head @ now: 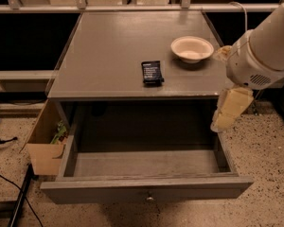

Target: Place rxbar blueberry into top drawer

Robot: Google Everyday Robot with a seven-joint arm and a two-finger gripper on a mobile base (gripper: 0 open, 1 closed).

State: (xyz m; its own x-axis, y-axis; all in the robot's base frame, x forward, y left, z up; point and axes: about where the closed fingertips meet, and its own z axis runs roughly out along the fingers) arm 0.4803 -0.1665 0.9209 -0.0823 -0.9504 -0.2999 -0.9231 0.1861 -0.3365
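At the right side of the grey cabinet, the gripper [226, 115] hangs pointing down and slightly leftward, just beside the cabinet's right edge and above the right wall of the open top drawer [146, 187]. Whether it is released or clenched cannot be told from this view; nothing shows in its grasp. Above it sits the bulky white wrist housing of the arm [258, 60], which runs up and out of the frame at the upper right.

On the cabinet top [109, 46], the rxbar blueberry [152, 72] lies flat near the near edge, a little right of centre, well left of the gripper and apart from it. The dark wrapper shows faint pale text lines. Farther back and to the right stands a cream round bowl [191, 48], upright, apart from the bar.

Below the top, the top drawer is pulled out toward the near side, its grey wooden floor bare, its flat front panel carrying a small round metal knob [150, 198] at the middle.

Left of the drawer, a brown cardboard box [45, 150] stands open on the speckled floor [270, 155], touching or just beside the drawer's left wall, with something green [59, 134] inside. A dark cable [9, 181] trails across the floor at the near left.
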